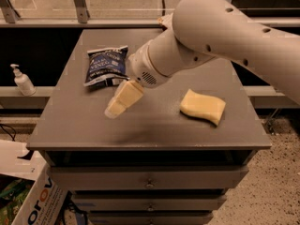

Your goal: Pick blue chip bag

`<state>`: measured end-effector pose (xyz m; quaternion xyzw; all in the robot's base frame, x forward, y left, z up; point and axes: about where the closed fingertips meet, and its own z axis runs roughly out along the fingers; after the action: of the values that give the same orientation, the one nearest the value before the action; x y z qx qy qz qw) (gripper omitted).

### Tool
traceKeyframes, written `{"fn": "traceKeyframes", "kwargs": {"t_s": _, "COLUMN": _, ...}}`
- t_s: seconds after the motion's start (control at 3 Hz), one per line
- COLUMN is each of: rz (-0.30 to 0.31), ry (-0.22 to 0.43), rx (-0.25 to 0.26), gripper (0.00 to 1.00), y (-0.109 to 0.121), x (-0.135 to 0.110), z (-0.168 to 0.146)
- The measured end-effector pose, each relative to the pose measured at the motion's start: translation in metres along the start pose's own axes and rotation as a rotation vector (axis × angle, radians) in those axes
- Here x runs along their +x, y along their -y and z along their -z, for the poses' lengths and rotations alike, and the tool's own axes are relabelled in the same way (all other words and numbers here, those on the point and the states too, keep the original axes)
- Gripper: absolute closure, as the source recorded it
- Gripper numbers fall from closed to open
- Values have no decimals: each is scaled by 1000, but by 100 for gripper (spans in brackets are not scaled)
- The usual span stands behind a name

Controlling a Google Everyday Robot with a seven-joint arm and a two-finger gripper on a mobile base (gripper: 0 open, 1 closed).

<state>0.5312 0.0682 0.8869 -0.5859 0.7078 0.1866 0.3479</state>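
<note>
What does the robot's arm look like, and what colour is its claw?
The arm is a fat, smooth white tube with small dark round holes dotted along it. Its rounded wrist end has a patch of tiny vent holes. The claw is a pale cream wedge, over the grey table top beside the crinkly dark blue chip bag. No cables show.

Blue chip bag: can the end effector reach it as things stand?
Probably yes: the end effector hangs right by the blue chip bag, nothing lies between them, and the sponge sits well off to the side.
</note>
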Motion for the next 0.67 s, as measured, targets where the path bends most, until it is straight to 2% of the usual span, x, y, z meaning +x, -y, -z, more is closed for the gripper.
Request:
{"fn": "traceKeyframes", "kwargs": {"t_s": 0.33, "rz": -10, "ry": -8, "rx": 69, "gripper": 0, "y": 35, "x": 6, "z": 12}}
{"fn": "traceKeyframes", "kwargs": {"t_s": 0.67, "rz": -10, "ry": -1, "rx": 108, "gripper": 0, "y": 65, "x": 13, "z": 13}}
